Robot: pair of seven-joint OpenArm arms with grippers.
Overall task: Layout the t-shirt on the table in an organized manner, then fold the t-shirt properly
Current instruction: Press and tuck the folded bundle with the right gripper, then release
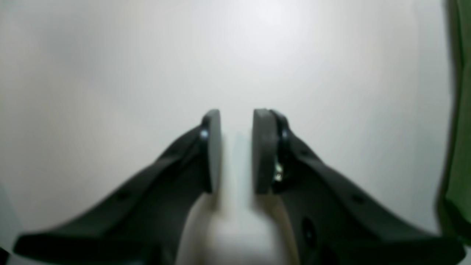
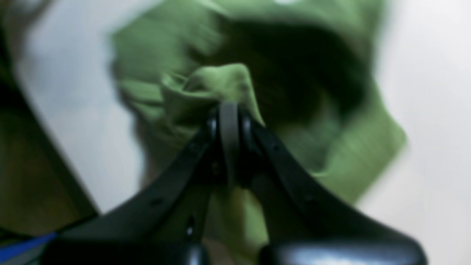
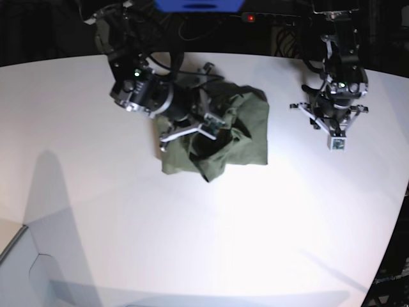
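The olive-green t-shirt (image 3: 233,137) lies crumpled in a heap on the white table (image 3: 192,230), a little behind its middle. In the right wrist view my right gripper (image 2: 229,107) is shut on a raised fold of the t-shirt (image 2: 217,82) at the heap's left side. My left gripper (image 1: 236,115) hangs low over bare table (image 1: 110,73), its pads a narrow gap apart with nothing between them. A strip of the t-shirt (image 1: 460,147) shows at that view's right edge, apart from the fingers.
The right arm (image 3: 144,89) reaches in from the back left and the left arm (image 3: 335,102) stands at the back right. The table's curved edge runs along the back and down the right side. Dark equipment and cables sit behind the table.
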